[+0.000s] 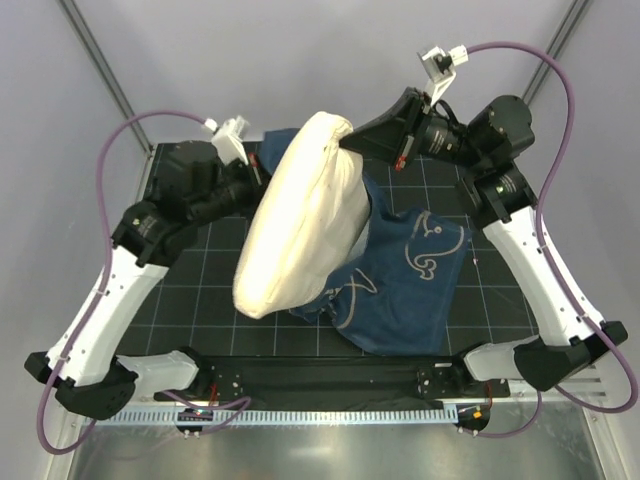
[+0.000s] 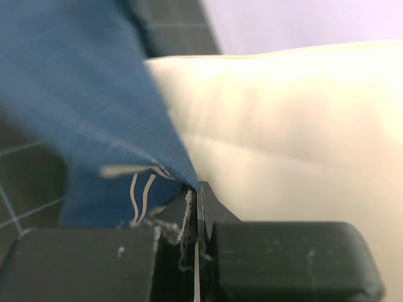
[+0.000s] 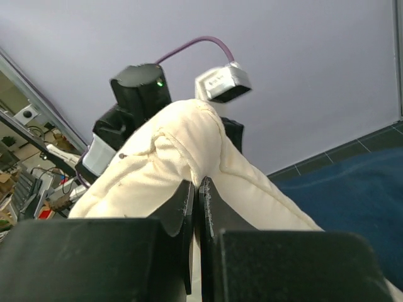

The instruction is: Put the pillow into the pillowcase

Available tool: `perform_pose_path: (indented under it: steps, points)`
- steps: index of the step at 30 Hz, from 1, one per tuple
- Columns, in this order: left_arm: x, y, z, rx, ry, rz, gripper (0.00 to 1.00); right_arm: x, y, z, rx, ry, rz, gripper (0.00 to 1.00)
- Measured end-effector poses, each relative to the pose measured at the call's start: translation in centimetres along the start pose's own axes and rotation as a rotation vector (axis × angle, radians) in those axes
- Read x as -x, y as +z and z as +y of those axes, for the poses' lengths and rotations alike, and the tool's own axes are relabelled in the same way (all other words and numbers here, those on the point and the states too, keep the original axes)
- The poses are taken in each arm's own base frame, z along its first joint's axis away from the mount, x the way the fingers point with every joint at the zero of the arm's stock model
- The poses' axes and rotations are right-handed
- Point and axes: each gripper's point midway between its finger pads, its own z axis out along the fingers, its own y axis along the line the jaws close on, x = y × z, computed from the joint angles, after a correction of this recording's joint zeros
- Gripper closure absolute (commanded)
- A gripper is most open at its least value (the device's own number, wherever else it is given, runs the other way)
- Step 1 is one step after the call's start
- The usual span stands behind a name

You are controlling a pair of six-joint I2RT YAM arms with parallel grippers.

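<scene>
Left gripper (image 2: 196,189) pinched tight on a far edge of the navy-blue, fish-printed fabric pillowcase (image 1: 410,290), which lies crumpled under and to the right of the plump cream-white rectangular pillow (image 1: 300,215) at centre; right gripper (image 3: 198,187) clamped on the pillow's raised far corner. To do this step well, the case edge should probably be held taut so its mouth gapes, and the gripped corner steered in without either pinch slipping.
</scene>
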Motion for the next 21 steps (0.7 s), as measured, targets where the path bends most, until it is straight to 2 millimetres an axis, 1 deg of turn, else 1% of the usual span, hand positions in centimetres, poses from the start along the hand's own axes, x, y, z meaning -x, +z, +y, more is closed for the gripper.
perform_pose_path:
  steps: [2,4,6,8,11,13,14,15,17,19,21]
  points:
    - [1.9,-1.9,-2.3,-0.047,0.019,-0.038,1.00,0.6,0.3,-0.2,0.024,0.009,-0.002,0.96]
    - [3.2,-3.7,-4.0,-0.073,0.034,-0.055,1.00,0.7,0.6,-0.8,0.033,0.017,-0.001,0.96]
    - [3.8,-4.9,-5.0,-0.085,0.047,-0.061,1.00,0.5,0.8,-1.4,0.026,0.025,0.003,0.96]
    - [4.0,-5.6,-5.3,-0.084,0.049,-0.058,1.00,0.5,0.9,-2.1,0.005,0.024,-0.001,0.96]
    - [3.5,-5.9,-5.0,-0.072,0.043,-0.038,1.00,0.2,0.8,-3.3,-0.044,0.030,-0.006,0.96]
    - [3.2,-5.8,-4.8,-0.064,0.040,-0.024,1.00,-0.4,0.7,-4.3,-0.063,0.036,-0.004,0.96]
    - [3.0,-5.8,-4.6,-0.058,0.039,-0.017,1.00,-1.1,0.6,-5.0,-0.065,0.048,0.001,0.96]
    - [2.6,-5.7,-4.3,-0.050,0.037,-0.006,1.00,-1.2,0.5,-5.3,-0.070,0.053,0.001,0.96]
    - [1.8,-5.2,-3.0,-0.014,0.040,0.005,1.00,-2.3,0.1,-6.4,-0.060,0.089,0.000,0.96]
    - [0.4,-4.7,-1.2,0.033,0.042,0.030,1.00,-3.8,-0.3,-7.6,-0.054,0.129,0.010,0.96]
    - [-0.6,-4.2,0.1,0.061,0.038,0.044,1.00,-5.0,-0.7,-8.5,-0.055,0.163,0.016,0.96]
